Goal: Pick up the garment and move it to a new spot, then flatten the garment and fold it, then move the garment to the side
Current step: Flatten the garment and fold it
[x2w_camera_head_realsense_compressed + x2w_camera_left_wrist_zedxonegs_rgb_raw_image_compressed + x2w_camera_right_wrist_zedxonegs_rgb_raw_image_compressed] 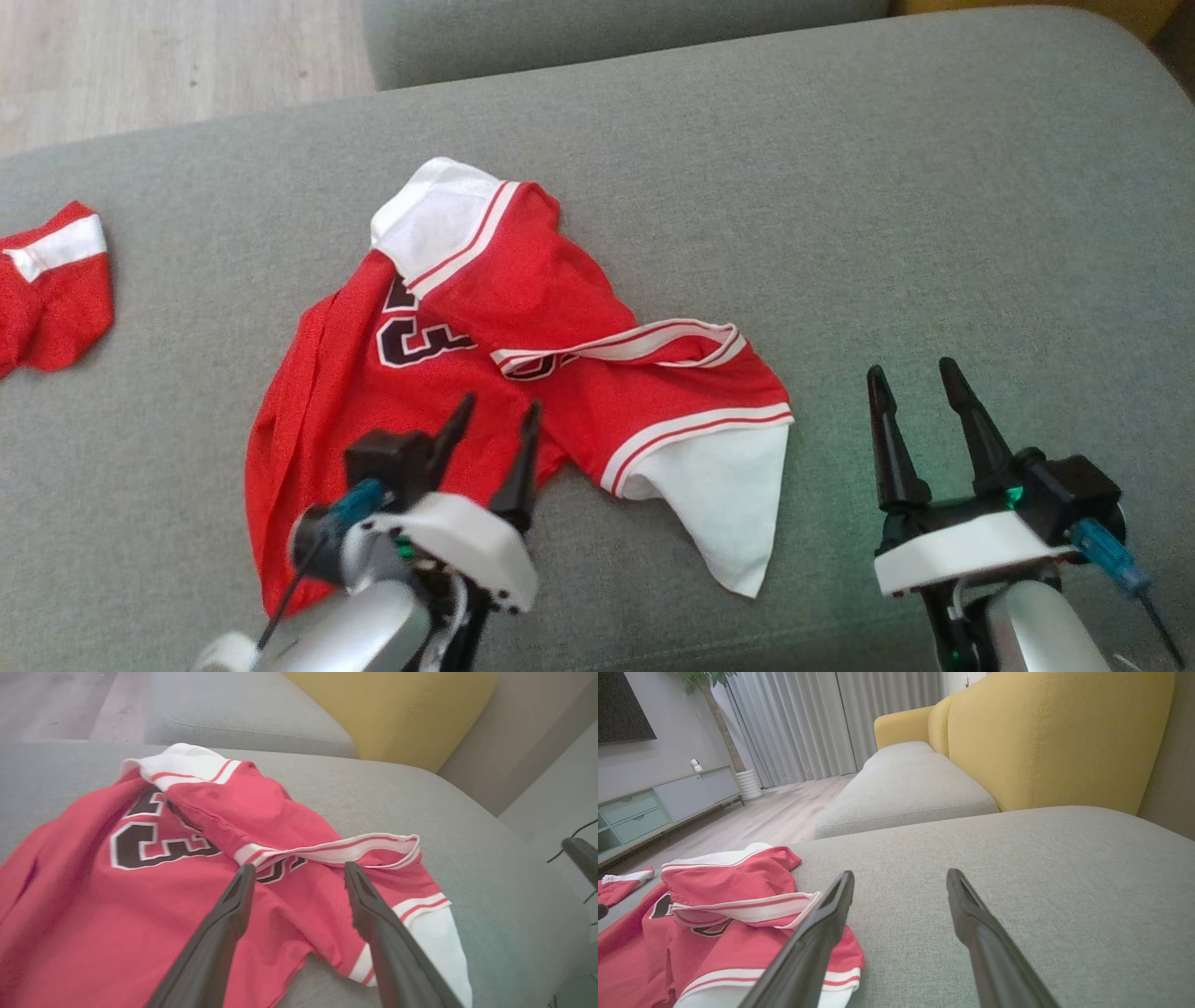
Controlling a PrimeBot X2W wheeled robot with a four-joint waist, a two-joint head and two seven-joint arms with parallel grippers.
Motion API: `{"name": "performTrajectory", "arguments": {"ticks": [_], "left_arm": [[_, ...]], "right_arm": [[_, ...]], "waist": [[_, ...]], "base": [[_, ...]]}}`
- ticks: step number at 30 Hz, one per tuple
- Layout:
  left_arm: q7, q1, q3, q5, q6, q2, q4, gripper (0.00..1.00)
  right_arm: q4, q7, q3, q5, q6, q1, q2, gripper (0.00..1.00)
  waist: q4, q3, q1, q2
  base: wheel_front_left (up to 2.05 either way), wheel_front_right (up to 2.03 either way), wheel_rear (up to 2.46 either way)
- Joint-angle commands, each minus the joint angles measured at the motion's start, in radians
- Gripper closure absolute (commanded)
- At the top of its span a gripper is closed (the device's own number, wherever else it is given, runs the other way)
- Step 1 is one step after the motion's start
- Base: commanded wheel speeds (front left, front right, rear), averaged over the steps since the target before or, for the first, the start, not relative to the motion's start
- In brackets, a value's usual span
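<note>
- You have the garment (523,280), a red jersey with white sleeves and dark numerals, lying crumpled on the grey cushion (840,205), left of centre in the head view. One white-trimmed edge is folded across its middle.
- Your left gripper (500,403) hangs over the jersey's near edge, fingers spread wide and holding nothing. Whether the tips touch the cloth cannot be told.
- Your right gripper (911,367) stands over bare cushion to the right of the jersey, apart from its white sleeve (719,485). Its fingers are spread and empty.
- A second red-and-white piece (56,280) lies at the cushion's left end, apart from the jersey.
- A yellow backrest (1041,742) rises behind the cushion in the right wrist view.
</note>
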Motion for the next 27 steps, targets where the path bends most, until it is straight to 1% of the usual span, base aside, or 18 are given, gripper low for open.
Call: {"name": "performTrajectory", "arguments": {"ticks": [1, 4, 5, 7, 11, 14, 18, 19, 21, 27], "left_arm": [[-0.027, 0.003, 0.063, 0.019, 0.018, 0.031, -0.030, 0.00], [-0.041, 0.069, 0.130, 0.051, 0.034, 0.042, -0.039, 0.00], [-0.041, 0.069, 0.130, 0.051, 0.034, 0.042, -0.039, 0.00], [-0.042, 0.101, 0.190, 0.093, 0.037, 0.039, -0.063, 0.00], [-0.043, 0.183, 0.316, 0.184, 0.024, 0.023, -0.096, 0.00], [-0.043, 0.249, 0.406, 0.243, 0.001, 0.008, -0.103, 0.00], [-0.043, 0.325, 0.517, 0.312, -0.042, -0.015, -0.111, 0.00], [-0.043, 0.356, 0.568, 0.349, -0.067, -0.028, -0.116, 0.00], [-0.043, 0.382, 0.614, 0.381, -0.101, -0.045, -0.119, 0.00], [-0.043, 0.425, 0.711, 0.459, -0.210, -0.100, -0.093, 0.00]], "right_arm": [[-0.034, -0.007, 0.022, -0.003, -0.001, -0.011, -0.003, 0.00], [-0.037, -0.001, 0.014, -0.001, -0.001, 0.004, -0.005, 0.00], [-0.037, -0.001, 0.014, -0.001, -0.001, 0.004, -0.005, 0.00], [-0.039, 0.000, 0.005, -0.001, -0.001, 0.012, -0.006, 0.00], [-0.037, 0.004, -0.010, -0.003, -0.001, 0.025, -0.008, 0.00], [-0.032, 0.007, -0.016, -0.003, -0.001, 0.033, -0.008, 0.00], [-0.024, 0.009, -0.027, -0.003, -0.001, 0.044, -0.009, 0.00], [-0.021, 0.009, -0.032, -0.004, -0.001, 0.051, -0.009, 0.00], [-0.016, 0.009, -0.040, -0.008, -0.001, 0.059, -0.010, 0.00], [0.002, 0.004, -0.057, -0.017, -0.001, 0.076, -0.011, 0.00]], "waist": [[0.005, -0.005, -0.0001, 0.0000], [0.015, -0.008, -0.0001, 0.0000], [0.015, -0.008, -0.0001, 0.0000], [0.024, -0.010, -0.0001, 0.0000], [0.044, -0.016, -0.0001, 0.0000], [0.060, -0.028, -0.0001, 0.0000], [0.082, -0.044, -0.0001, 0.0000], [0.094, -0.051, -0.0001, 0.0000], [0.107, -0.058, -0.0001, 0.0000], [0.139, -0.075, -0.0001, 0.0000]], "base": [[0.00, 0.00, 0.00], [0.00, 0.00, 0.00], [0.00, 0.00, 0.00], [0.00, 0.00, 0.00], [0.00, 0.00, 0.00], [0.00, 0.00, 0.00], [0.00, 0.00, 0.00], [0.00, 0.00, 0.00], [0.00, 0.00, 0.00], [0.00, 0.00, 0.00]]}}
